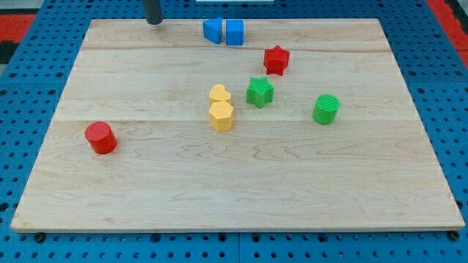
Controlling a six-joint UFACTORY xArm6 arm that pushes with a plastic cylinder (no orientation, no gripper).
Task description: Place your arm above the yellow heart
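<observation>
The yellow heart (pixel 219 93) lies near the middle of the wooden board (pixel 146 204), touching a yellow hexagon (pixel 221 116) just below it. My tip (pixel 154 22) is at the view's top, left of centre, at the board's far edge. It stands well up and to the left of the yellow heart, apart from every block.
Two blue blocks (pixel 224 31) sit side by side at the top centre. A red star (pixel 276 60) and a green star (pixel 259 92) lie right of the heart. A green cylinder (pixel 326 109) is further right. A red cylinder (pixel 100 138) is at the left.
</observation>
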